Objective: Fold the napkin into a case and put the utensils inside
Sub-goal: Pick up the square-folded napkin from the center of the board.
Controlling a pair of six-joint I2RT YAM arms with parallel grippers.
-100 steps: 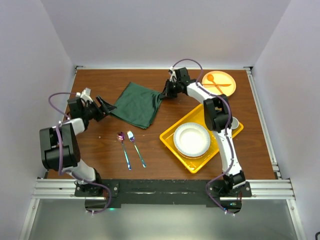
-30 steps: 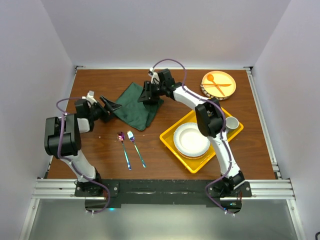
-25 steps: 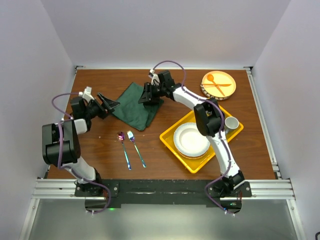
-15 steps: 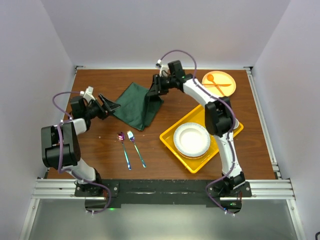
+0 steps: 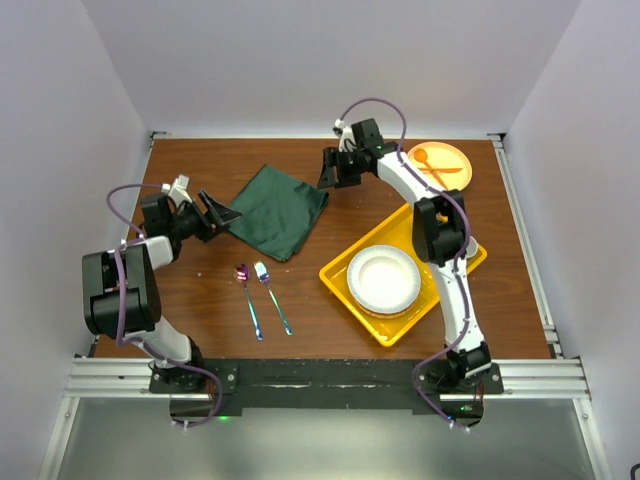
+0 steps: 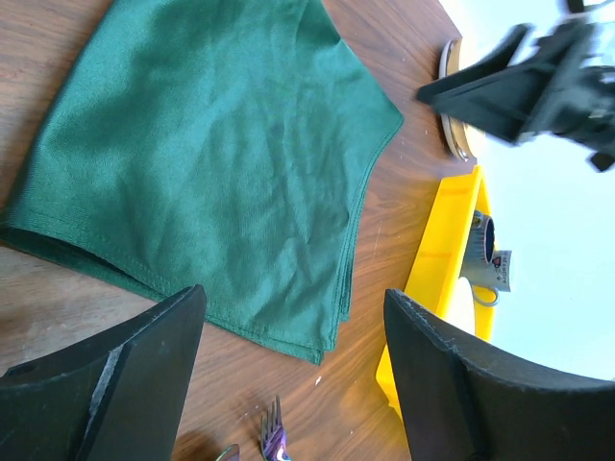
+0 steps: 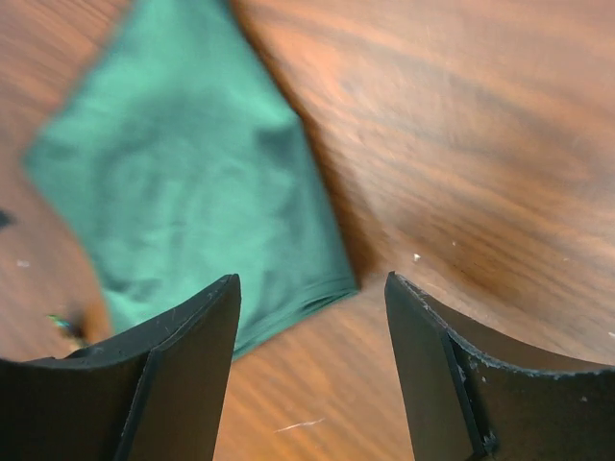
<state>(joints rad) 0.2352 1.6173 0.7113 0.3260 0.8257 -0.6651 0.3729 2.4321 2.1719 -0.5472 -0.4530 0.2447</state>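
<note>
The dark green napkin [image 5: 275, 210] lies folded in a flat, roughly square shape left of the table's centre. My left gripper [image 5: 222, 210] hovers open at its left edge; in the left wrist view the napkin [image 6: 211, 163] spreads out beyond the open left gripper [image 6: 291, 293]. My right gripper [image 5: 330, 170] is open just off the napkin's right corner, nothing between its fingers. The right wrist view shows the right gripper [image 7: 312, 279] above that corner of the napkin [image 7: 192, 192]. The iridescent spoon [image 5: 248, 300] and fork [image 5: 273, 300] lie side by side nearer me, apart from the cloth.
A yellow tray [image 5: 338, 280] at the right holds a white plate [image 5: 383, 278] and a mug [image 5: 463, 245]. An orange plate [image 5: 455, 182] with an orange spoon and fork sits at the back right. White walls enclose the table on three sides.
My right gripper has opened, let go of the napkin and drawn back to the right. The lifted cloth now lies flat. The left gripper has hardly moved.
</note>
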